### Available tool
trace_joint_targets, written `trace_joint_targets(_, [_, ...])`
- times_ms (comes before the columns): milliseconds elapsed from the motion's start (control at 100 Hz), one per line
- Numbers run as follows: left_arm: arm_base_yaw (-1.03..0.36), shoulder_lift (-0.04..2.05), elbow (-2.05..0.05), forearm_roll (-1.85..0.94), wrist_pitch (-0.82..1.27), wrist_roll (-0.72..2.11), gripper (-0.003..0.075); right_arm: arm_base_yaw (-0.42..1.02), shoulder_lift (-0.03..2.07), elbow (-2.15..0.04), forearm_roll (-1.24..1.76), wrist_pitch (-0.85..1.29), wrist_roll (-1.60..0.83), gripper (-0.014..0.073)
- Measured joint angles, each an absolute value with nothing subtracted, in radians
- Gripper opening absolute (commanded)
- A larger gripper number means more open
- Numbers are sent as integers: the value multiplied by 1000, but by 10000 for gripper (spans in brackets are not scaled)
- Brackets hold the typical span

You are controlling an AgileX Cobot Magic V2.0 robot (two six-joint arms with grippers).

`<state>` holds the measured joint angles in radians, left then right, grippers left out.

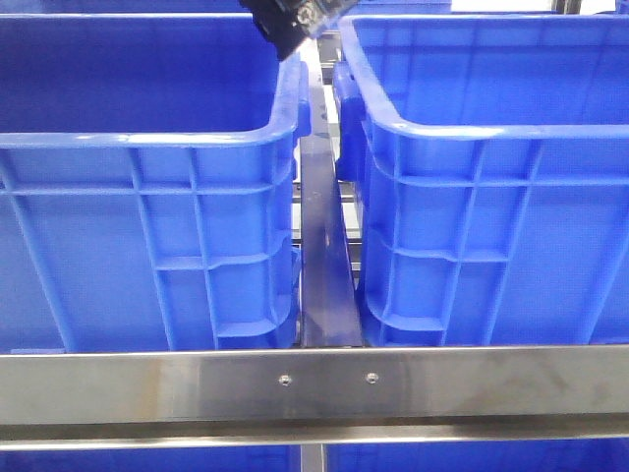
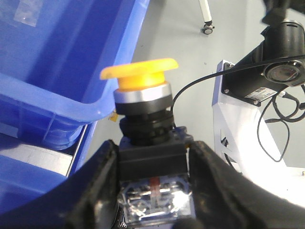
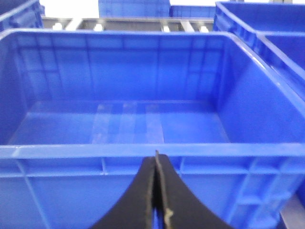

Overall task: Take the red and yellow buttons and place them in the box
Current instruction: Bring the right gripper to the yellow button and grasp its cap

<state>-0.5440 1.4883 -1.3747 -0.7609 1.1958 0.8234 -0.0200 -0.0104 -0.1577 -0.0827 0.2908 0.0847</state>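
While left pincer [image 2: 155, 191] grips yellow button [image 2: 139, 71], grey floor [image 2: 190, 52] probably concrete.

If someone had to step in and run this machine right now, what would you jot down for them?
Left gripper: shut on the yellow button, a mushroom-head switch with its block clamped between the fingers, held beside a blue crate's rim.
Right gripper: shut, empty, facing a blue crate with nothing visible on its floor.
Done: yellow button picked.
Left: drop it in the box; the red button is not in view in any picture, so find it next.
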Motion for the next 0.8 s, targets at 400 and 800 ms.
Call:
trace_joint_targets(400, [-544,1488,-1375,-761,1196,823,189,-20,208,-468,-55,687,98,-68])
trace_joint_targets(800, [-544,1488,-1375,-761,1196,823,188,-20,500,-670,0,803,100,587])
